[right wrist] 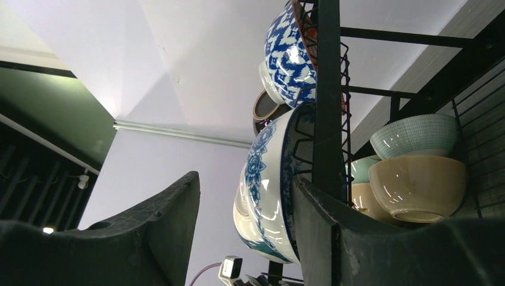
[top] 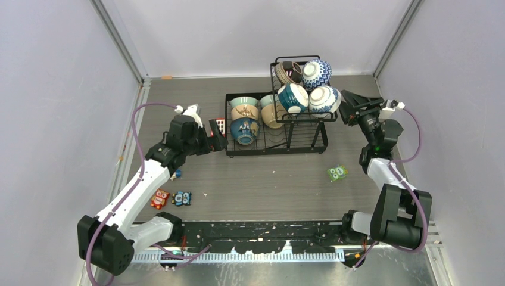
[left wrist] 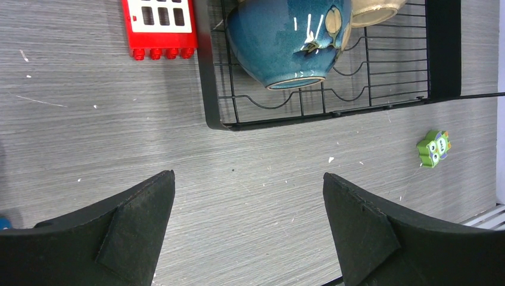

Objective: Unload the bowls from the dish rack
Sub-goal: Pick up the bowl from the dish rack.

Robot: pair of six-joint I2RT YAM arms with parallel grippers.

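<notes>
Right jaws stand open around the rim of a white-and-blue bowl (top: 324, 99) in the tall end of the dish rack (top: 274, 152) (not squeezing yet, I think). Left jaws are wide open and empty, just left of the rack. All the bowls (top: 244, 128) sit in the rack, so none is out. Toy blocks (top: 337, 173) dot the grey surface (top: 256, 185) near the rack, and pale walls (top: 238, 36) stand behind it.

Bowls (top: 292, 97) sit in the rack (top: 262, 152). A block (top: 220, 126) lies just left of it, a toy (top: 337, 173) nearer, rightward.
</notes>
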